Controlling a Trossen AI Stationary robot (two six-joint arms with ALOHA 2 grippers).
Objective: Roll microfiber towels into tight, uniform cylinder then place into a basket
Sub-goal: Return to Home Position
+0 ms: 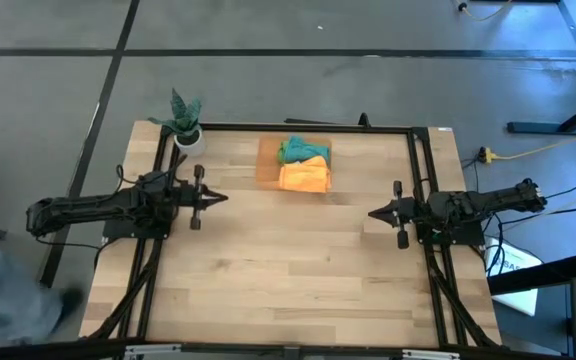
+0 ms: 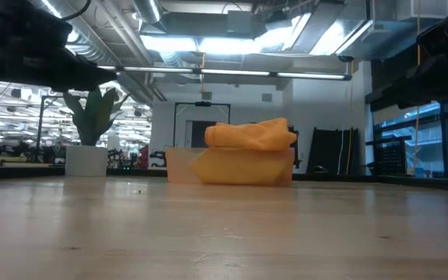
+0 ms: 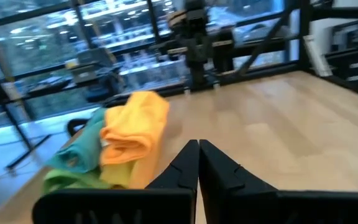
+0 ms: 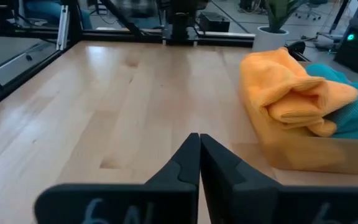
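Observation:
The orange basket stands at the table's far middle, holding rolled microfiber towels: an orange one nearest, teal and green behind it. The orange roll rises above the basket's rim. My left gripper hovers shut at the table's left side, pointing right. My right gripper hovers shut at the right side, pointing left. Both are clear of the basket and hold nothing; the wrist views show each pair of fingertips closed together over bare wood.
A small white pot with a green plant stands at the table's far left corner. A dark frame runs along the table's far edge and down both sides. Bare wood fills the middle and near part of the table.

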